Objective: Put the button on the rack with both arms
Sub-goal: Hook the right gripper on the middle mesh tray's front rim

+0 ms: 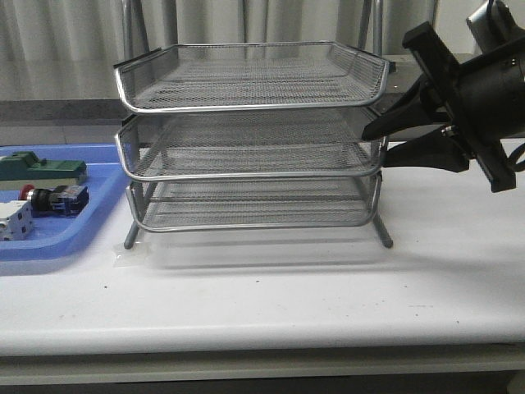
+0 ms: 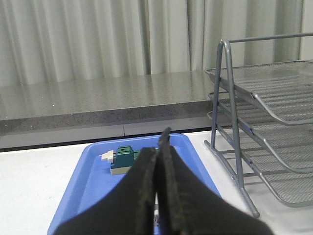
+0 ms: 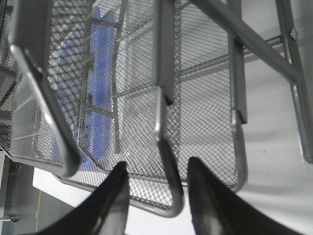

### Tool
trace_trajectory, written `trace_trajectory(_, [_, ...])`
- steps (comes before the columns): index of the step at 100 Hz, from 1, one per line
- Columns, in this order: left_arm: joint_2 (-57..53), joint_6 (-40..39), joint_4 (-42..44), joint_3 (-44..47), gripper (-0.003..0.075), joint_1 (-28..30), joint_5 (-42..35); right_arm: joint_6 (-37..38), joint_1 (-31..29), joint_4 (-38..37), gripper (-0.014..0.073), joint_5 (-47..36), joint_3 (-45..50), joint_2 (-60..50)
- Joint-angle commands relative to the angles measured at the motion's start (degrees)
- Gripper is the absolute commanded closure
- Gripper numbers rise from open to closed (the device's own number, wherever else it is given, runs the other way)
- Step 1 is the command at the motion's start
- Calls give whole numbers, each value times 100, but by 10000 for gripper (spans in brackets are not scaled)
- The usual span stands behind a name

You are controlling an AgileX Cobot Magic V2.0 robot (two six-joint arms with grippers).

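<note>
With the button [image 1: 51,197] in the blue tray [image 1: 57,246] beside the rack [image 1: 250,139], close the right claw [image 1: 376,144] on the rack's rim, bracing it, while the closed left claw [image 2: 157,161] opens and descends on the button.

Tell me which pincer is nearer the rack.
Right. The right pincer is open at the rack's right edge, its fingers straddling the middle tier's rim. The left pincer is shut, above the blue tray beside the rack.
</note>
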Motion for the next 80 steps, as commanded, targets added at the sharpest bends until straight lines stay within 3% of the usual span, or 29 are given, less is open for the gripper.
trace_trajectory(1, [-179,-43,-34,192,741,3,-461,-94,13,230,282,395,-238,-53])
trace_trajectory(42, [-179,-43,-34,192,741,3,-461,-94,464,322,300,279,-493,271])
trace_trajectory(66, [-179,-43,-34,192,741,3,-461,-94,517,322,511,217,-493,271])
trace_trajectory(80, [-179,-43,-34,192,741,3,-461,-94,517,311,574,173,-470,271])
